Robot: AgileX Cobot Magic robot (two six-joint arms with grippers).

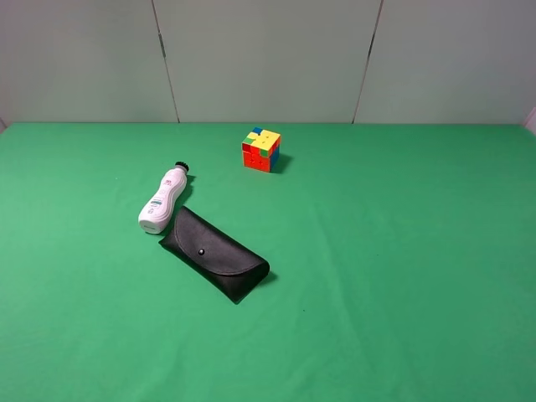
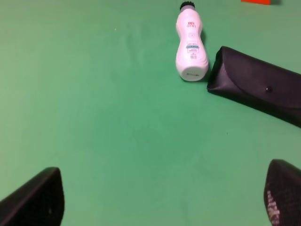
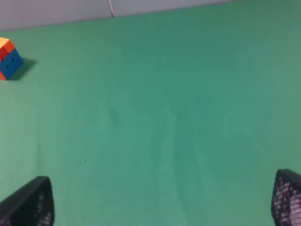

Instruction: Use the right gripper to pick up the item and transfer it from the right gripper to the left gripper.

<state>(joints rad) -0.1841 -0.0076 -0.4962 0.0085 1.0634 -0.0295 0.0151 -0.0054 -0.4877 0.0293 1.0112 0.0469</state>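
Observation:
The item, a small white contoured bottle [image 1: 164, 200] with a black brush cap, lies on its side on the green table left of centre, its base touching the black glasses case. The left wrist view shows the bottle [image 2: 191, 47] well ahead of my left gripper [image 2: 160, 205], whose fingertips [image 2: 35, 200] stand wide apart over bare cloth: open, empty. My right gripper [image 3: 162, 202] is also open, its fingertips [image 3: 28, 202] far apart with nothing between. The bottle is out of the right wrist view. Neither arm appears in the exterior high view.
A black glasses case [image 1: 214, 254] lies diagonally beside the bottle, also seen as the case [image 2: 256, 84] in the left wrist view. A multicoloured puzzle cube [image 1: 261, 149] stands behind them; the cube [image 3: 8, 59] shows at the edge of the right wrist view. A grey wall backs the table.

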